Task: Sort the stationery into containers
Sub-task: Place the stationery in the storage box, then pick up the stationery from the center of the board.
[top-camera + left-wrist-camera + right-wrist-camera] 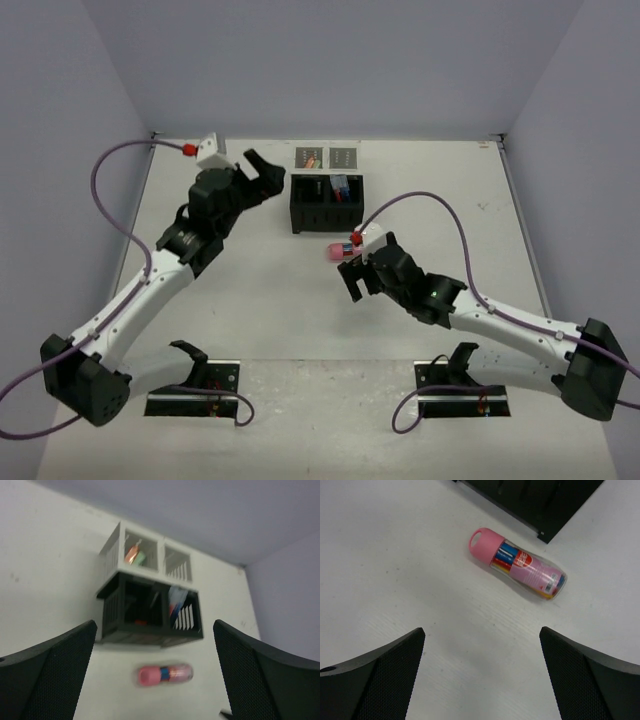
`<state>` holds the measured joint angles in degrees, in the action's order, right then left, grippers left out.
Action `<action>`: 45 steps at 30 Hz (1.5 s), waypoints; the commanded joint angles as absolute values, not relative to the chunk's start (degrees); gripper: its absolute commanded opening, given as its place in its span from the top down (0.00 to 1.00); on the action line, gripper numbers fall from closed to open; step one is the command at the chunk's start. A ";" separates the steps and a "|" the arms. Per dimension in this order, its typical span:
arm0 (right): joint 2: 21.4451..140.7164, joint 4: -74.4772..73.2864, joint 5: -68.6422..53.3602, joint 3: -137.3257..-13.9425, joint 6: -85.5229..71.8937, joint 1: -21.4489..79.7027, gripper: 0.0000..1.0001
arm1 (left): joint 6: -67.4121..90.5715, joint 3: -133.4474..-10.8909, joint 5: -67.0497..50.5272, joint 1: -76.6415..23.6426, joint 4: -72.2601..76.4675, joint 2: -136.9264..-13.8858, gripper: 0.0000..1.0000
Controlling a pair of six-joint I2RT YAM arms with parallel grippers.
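Observation:
A clear tube with a pink cap lies on the table just in front of the black two-compartment box. It also shows in the left wrist view and the right wrist view. Behind the box stand two small light-grey trays. The left tray holds an orange and a green item. The box's right compartment holds blue and red pens. My left gripper is open and empty, left of the box. My right gripper is open and empty, just short of the tube.
The black box's corner lies just beyond the tube in the right wrist view. Two black mounts stand at the near edge. White walls enclose the table on three sides.

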<state>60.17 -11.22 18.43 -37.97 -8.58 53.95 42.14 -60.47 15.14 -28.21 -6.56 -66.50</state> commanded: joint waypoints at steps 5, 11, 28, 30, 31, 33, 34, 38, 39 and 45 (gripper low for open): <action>73.68 -10.66 17.67 -44.88 30.52 52.62 0.01 | 37.78 -45.68 2.08 -28.39 -17.40 -48.62 0.00; 80.19 -10.25 14.00 -48.89 38.03 48.58 0.01 | 32.96 -45.61 3.84 -28.39 -23.52 -41.46 0.00; 96.33 -12.82 7.39 -55.71 45.38 42.02 0.07 | 30.41 -42.22 1.56 -28.42 -26.28 -34.93 0.00; 97.47 -13.60 6.37 -56.28 45.53 41.35 0.08 | 30.32 -41.84 1.47 -28.46 -26.26 -34.41 0.00; 98.07 -14.39 5.32 -56.68 45.53 40.90 0.09 | 30.32 -41.54 1.67 -28.41 -26.21 -34.26 0.00; 99.12 -17.44 3.37 -58.18 45.14 40.28 0.10 | 30.35 -41.17 1.55 -28.45 -26.10 -34.04 0.00; 99.88 -20.22 2.29 -59.62 44.60 40.01 0.12 | 30.39 -41.08 1.32 -28.41 -26.10 -34.08 0.00; 102.03 -25.95 -2.30 -62.39 42.35 39.82 0.18 | 30.06 -41.14 0.97 -28.39 -26.10 -33.74 0.00; 101.89 -26.52 -3.02 -62.32 42.03 39.85 0.19 | 30.06 -41.32 1.04 -28.39 -26.14 -33.53 0.00; 102.19 -29.65 -5.48 -62.43 39.66 40.90 0.33 | 29.91 -42.07 1.23 -28.42 -26.69 -32.46 0.00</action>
